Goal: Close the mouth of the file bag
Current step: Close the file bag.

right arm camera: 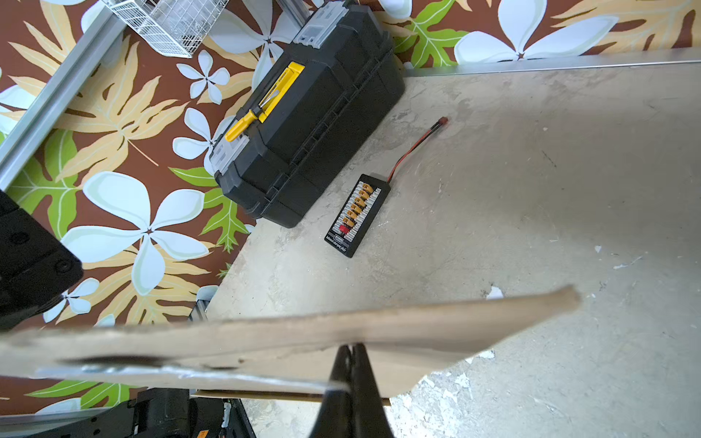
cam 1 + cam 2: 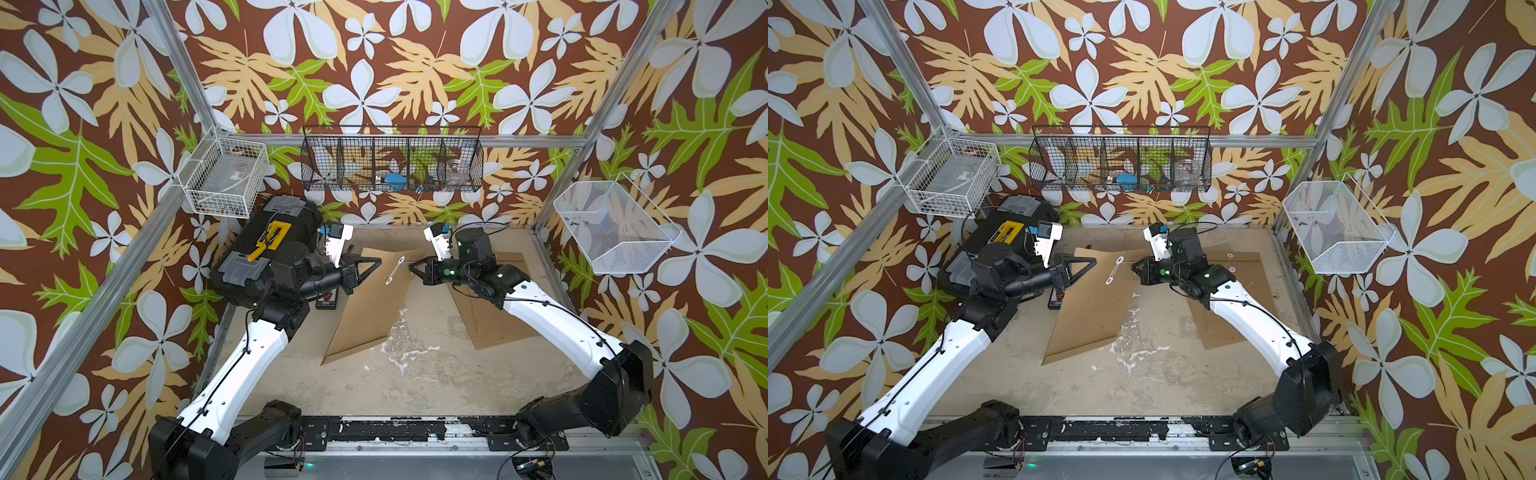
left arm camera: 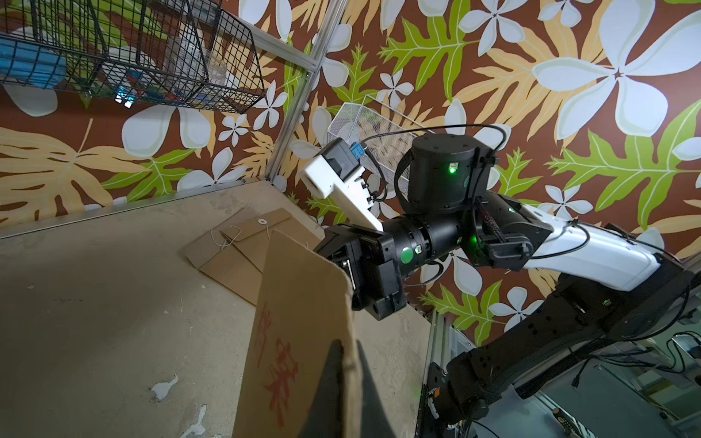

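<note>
The red writing [image 3: 278,364] on the file bag [image 2: 365,307] is too blurry to read, and the right arm [image 2: 540,316] hides part of a second bag [image 2: 482,328] on the counter [image 2: 415,382]. The left hand [image 2: 377,262] is pinched tight on the file bag's edge; the right hand [image 2: 412,266] pinches the bag's string (the bag hangs between them, tilted).

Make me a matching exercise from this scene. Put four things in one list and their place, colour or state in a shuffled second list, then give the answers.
Things:
1. file bag with red writing
2. second file bag
3. toolbox
4. charging board

Descriptions:
A. lies beside the toolbox, with a red-and-black lead
B. lies flat on the table
C. pinched by the left claw, with its string in the right claw
D. black with a yellow handle

Pairs: 1-C, 2-B, 3-D, 4-A
</note>
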### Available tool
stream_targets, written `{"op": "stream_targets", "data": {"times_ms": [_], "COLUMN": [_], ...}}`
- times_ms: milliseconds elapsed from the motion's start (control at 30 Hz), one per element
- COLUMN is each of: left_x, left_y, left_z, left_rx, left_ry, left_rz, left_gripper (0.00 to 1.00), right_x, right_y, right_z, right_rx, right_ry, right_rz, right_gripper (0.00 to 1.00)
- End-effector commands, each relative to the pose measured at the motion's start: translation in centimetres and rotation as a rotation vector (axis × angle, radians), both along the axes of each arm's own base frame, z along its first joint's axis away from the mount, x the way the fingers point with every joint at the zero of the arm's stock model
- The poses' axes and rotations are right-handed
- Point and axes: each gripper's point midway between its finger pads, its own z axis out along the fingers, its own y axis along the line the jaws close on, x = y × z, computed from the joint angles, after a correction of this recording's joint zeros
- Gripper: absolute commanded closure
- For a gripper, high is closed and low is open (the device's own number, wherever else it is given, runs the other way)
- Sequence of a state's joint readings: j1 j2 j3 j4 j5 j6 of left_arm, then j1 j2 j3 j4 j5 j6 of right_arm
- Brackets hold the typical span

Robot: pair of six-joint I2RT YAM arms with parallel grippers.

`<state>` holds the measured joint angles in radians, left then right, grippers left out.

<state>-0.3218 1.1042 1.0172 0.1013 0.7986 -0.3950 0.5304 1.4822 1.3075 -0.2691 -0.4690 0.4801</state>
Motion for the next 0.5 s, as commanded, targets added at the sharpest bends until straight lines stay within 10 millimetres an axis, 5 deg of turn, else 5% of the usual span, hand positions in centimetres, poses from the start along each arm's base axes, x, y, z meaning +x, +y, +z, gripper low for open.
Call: {"op": "stream_targets", "data": {"times_ms": [0, 467], "left_x": [-0.2, 0.5], "left_y": [0.0, -0.2], "left_z": [-0.1, -0.3], "left_rx": [0.039, 0.019], "left_ry": [-0.028, -0.010], "left_rz": [-0.017, -0.006], "left_gripper": [1.00, 1.00], "right_x": [-0.1, 1.3], "right_y": [-0.5, -0.5], "right_z": [-0.2, 3.7], "right_rx": [-0.047, -0.167], "right_ry": [0.011, -0.070], "right_rz": [-0.001, -0.075], "right_gripper": [1.00, 1.00]}}
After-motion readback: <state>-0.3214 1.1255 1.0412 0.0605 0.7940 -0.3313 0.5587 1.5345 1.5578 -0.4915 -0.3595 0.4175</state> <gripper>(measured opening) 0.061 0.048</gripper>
